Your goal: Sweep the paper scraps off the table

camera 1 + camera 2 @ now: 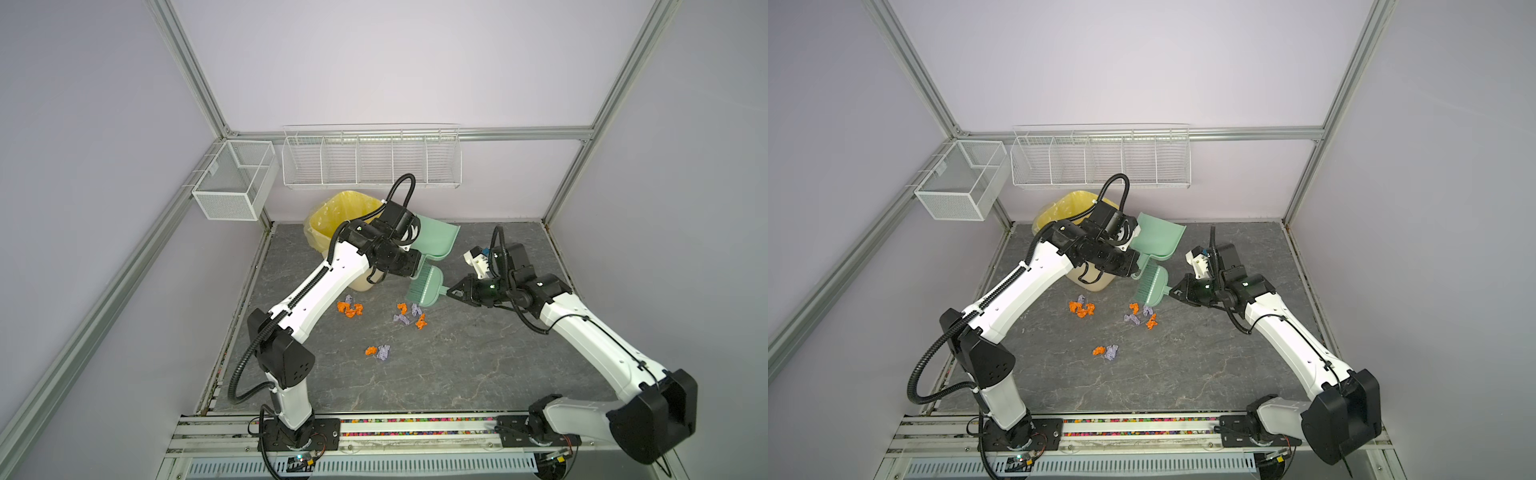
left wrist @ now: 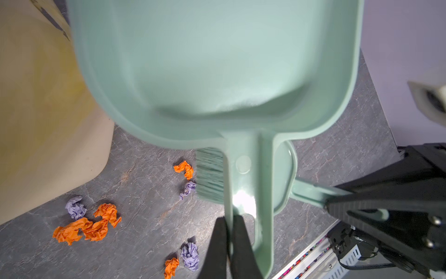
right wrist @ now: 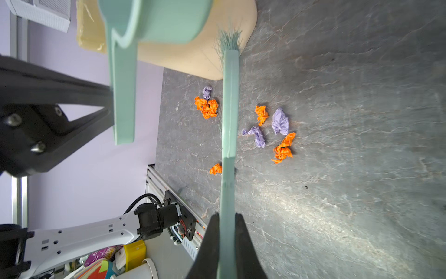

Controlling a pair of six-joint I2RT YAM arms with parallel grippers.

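Note:
Orange and lavender paper scraps lie in three loose clusters on the dark table (image 1: 457, 365): one by the bin (image 1: 350, 308), one under the brush (image 1: 410, 316) and one nearer the front (image 1: 378, 352). My left gripper (image 2: 229, 218) is shut on the handle of the mint-green dustpan (image 1: 436, 239), which hangs tilted above the table beside the bin. My right gripper (image 3: 227, 215) is shut on the handle of the green brush (image 1: 424, 289). The brush bristles (image 2: 210, 176) hang just above the middle scraps (image 3: 280, 123).
A beige bin with a yellow liner (image 1: 332, 216) stands at the back left, partly behind my left arm. White wire baskets (image 1: 370, 158) hang on the back wall and a mesh one (image 1: 232, 178) at the left. Aluminium framing edges the table.

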